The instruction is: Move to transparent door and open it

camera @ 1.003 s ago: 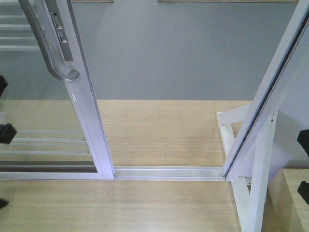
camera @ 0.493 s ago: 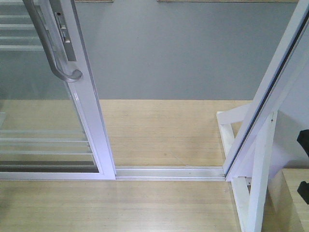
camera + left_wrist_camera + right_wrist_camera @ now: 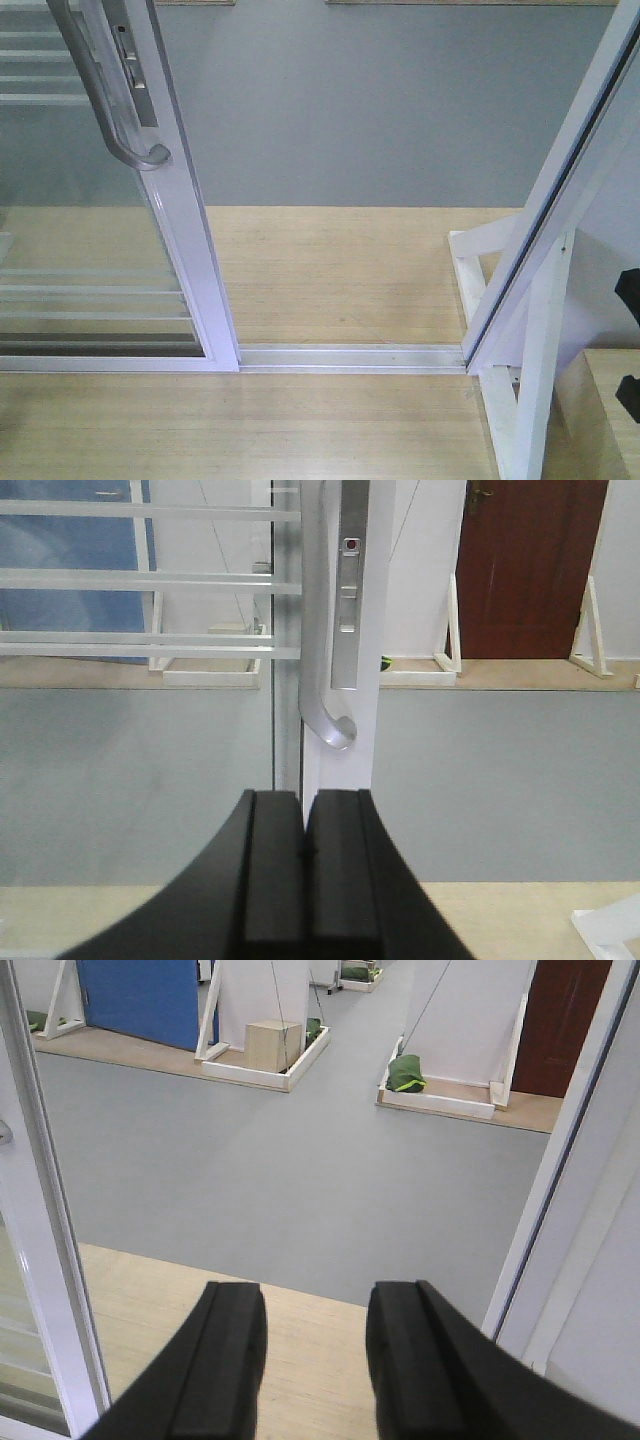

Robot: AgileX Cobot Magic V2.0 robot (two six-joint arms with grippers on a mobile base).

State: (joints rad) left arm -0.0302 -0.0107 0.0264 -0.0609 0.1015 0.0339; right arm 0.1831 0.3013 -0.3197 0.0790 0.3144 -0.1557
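Note:
The transparent door (image 3: 90,250) fills the left of the front view, its white frame edge (image 3: 190,260) slid aside from the opening. Its curved grey handle (image 3: 105,90) hangs on that edge. In the left wrist view the handle (image 3: 322,670) rises straight ahead, and my left gripper (image 3: 305,815) sits below and short of it, shut with nothing between its fingers. My right gripper (image 3: 315,1305) is open and empty over the wooden threshold. At the front view's right edge only its black fingers (image 3: 629,290) show.
A floor track (image 3: 350,357) spans the opening to a slanted white jamb (image 3: 560,190) with a white brace (image 3: 500,330). A wooden block (image 3: 612,410) sits at the bottom right. Grey floor lies beyond, with a cardboard box (image 3: 273,1045) and green bags (image 3: 405,1072) far off.
The black fingers of my left gripper have gone from the front view's left edge. The door edge and handle have shifted slightly to the right. The right gripper has stayed put.

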